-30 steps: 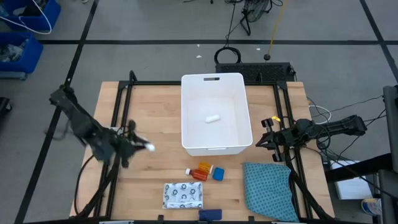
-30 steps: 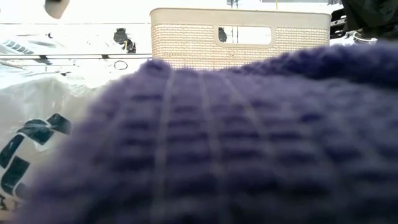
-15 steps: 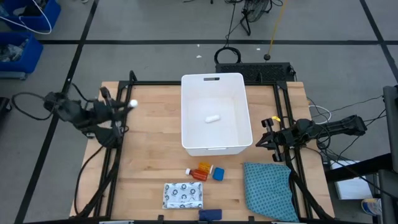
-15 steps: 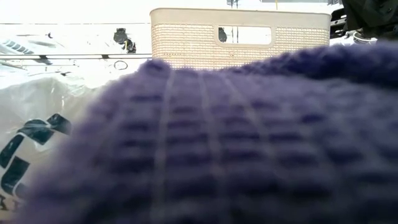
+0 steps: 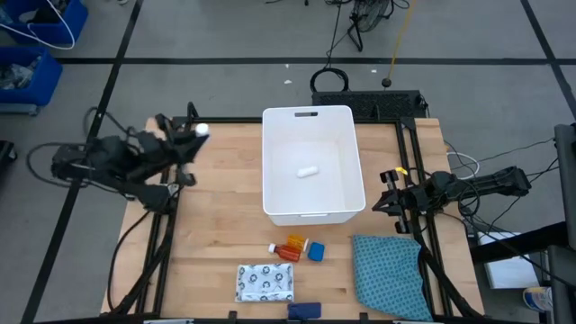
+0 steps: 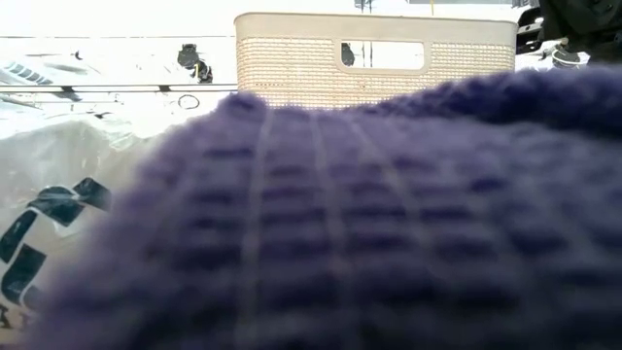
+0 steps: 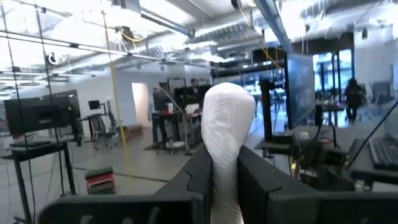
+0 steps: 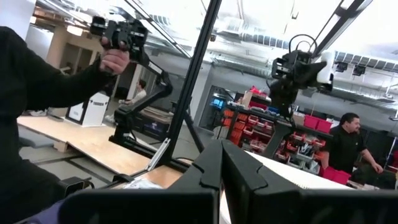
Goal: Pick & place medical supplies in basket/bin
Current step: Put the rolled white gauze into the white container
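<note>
left tool (image 5: pixel 196 132) gripping white roll (image 7: pixel 227 134)

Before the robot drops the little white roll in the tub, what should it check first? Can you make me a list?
1. Roll held tight in the left pincer: ok, the fingers squeeze it on both sides.
2. Left pincer above the tub: not ok, it sits off the tub's left side.
3. Room in the tub: ok, only one other roll lies inside.
4. Right pincer out of the way: ok, it waits shut beside the tub's right wall.
5. Path from pincer to tub free: ok, only bare table lies between.
6. Other supplies left to pick: ok, the bottle, cube and packet wait near the table's front.
</note>
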You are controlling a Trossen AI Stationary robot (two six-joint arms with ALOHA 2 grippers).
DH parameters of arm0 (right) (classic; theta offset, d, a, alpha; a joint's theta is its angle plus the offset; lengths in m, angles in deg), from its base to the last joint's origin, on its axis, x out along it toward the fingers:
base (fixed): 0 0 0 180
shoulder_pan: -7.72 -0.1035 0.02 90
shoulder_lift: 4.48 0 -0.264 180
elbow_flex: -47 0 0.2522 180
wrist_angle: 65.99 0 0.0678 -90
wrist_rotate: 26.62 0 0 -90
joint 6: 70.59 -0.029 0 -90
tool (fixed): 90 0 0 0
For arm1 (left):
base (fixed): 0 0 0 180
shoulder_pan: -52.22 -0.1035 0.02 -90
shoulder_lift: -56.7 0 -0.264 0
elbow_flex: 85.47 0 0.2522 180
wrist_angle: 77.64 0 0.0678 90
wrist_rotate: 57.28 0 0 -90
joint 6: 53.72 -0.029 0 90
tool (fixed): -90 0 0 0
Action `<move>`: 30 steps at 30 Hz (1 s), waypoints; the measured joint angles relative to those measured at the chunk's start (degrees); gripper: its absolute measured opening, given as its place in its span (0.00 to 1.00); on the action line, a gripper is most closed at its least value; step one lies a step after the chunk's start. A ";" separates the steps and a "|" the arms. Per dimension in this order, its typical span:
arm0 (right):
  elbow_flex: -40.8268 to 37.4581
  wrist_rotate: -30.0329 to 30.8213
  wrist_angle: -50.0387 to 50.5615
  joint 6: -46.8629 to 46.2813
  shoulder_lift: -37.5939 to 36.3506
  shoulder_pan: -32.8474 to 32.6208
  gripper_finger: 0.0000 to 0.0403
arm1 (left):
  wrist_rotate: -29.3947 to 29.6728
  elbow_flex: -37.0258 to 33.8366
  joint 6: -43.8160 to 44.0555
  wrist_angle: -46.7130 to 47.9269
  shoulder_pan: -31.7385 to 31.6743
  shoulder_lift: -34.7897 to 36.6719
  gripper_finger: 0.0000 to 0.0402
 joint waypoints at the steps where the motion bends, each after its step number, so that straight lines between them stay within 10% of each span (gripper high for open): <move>1: 0.00 0.00 0.02 0.02 0.00 -0.01 0.00 | -2.06 0.78 0.41 0.22 -1.79 -2.00 0.12; 16: 0.00 -0.20 -2.42 2.28 0.00 -0.01 0.00 | -46.52 21.23 13.20 4.40 -27.80 -43.26 0.12; 30: 0.00 -0.22 -1.20 2.40 0.00 0.01 0.00 | -53.62 45.30 10.17 24.73 -31.35 -75.40 0.12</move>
